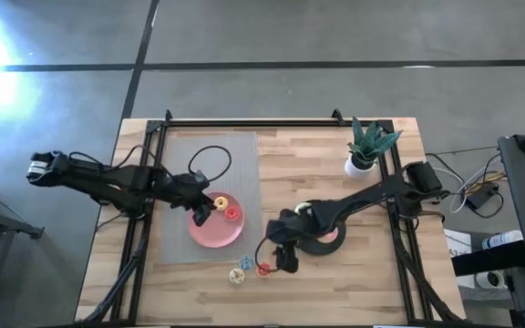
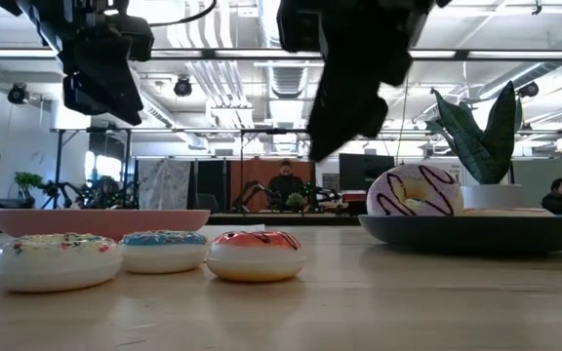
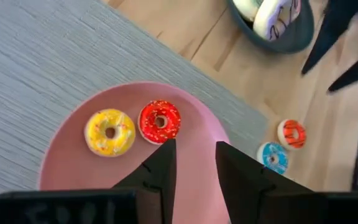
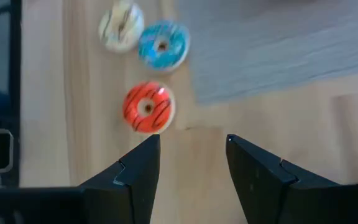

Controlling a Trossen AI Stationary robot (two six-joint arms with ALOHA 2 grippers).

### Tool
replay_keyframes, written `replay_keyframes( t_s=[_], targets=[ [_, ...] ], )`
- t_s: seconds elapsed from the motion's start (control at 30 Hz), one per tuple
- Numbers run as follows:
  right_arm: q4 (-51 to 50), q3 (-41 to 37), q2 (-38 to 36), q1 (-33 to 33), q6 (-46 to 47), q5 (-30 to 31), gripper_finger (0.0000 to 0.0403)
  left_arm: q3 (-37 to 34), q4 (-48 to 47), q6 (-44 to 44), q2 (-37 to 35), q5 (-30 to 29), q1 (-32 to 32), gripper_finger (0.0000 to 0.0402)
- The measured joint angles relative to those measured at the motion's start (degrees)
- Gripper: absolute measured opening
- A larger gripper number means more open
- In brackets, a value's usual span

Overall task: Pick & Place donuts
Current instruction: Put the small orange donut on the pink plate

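High view shows the wooden tabletop with a grey mat on its left half. The left arm reaches in from the left and the right arm from the right. A potted plant stands at the far right of the tabletop.

On the mat lies the pink plate. The black plate lies to the right of it on the bare wood, partly under the right arm. In the low view a white donut with dark stripes rests on the black plate.

The left tool hangs over the left part of the pink plate. In the left wrist view its fingers are apart with nothing between them. Just beyond them, the yellow donut and the red donut lie side by side on the pink plate, touching or almost touching.

The right tool is at the near edge of the black plate. In the right wrist view its fingers are open and empty.

Three small donuts lie on the wood near the mat's near right corner, in a short row. The orange donut is nearest the right tool. The blue donut comes next, then the cream donut, and these two touch.
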Motion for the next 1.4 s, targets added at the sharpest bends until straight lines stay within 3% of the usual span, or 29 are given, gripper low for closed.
replay_keyframes(
  t_s=[0.3,0.5,0.77,0.97,1.17,1.4],
  targets=[
    [2.79,7.58,11.26,2.46,4.75,0.71,0.0175,0.22,1.61,-6.78,-0.53,-2.59,-4.9,0.0087],
    [-4.76,15.78,16.87,3.34,4.91,4.54,0.0175,0.2,1.37,-4.58,-0.63,-2.68,-6.17,0.0087],
    [-9.5,19.76,20.1,3.38,7.4,4.28,0.0174,0.17,0.63,-0.23,-0.74,-2.68,-6.49,0.0087],
    [-10.58,20.24,21.51,3.44,8.0,0.22,0.0159,0.13,-1.27,2.36,-1.75,-2.6,-6.51,0.0087],
    [-10.69,20.2,21.38,3.24,9.74,0.2,0.0121,0.13,-4.37,3.38,-3.76,-2.66,-6.51,0.0087],
    [-11.4,25.84,21.04,1.57,8.48,1.34,0.0024,0.13,-9.09,2.33,-8.5,-2.66,-6.56,0.0087]
  ],
)
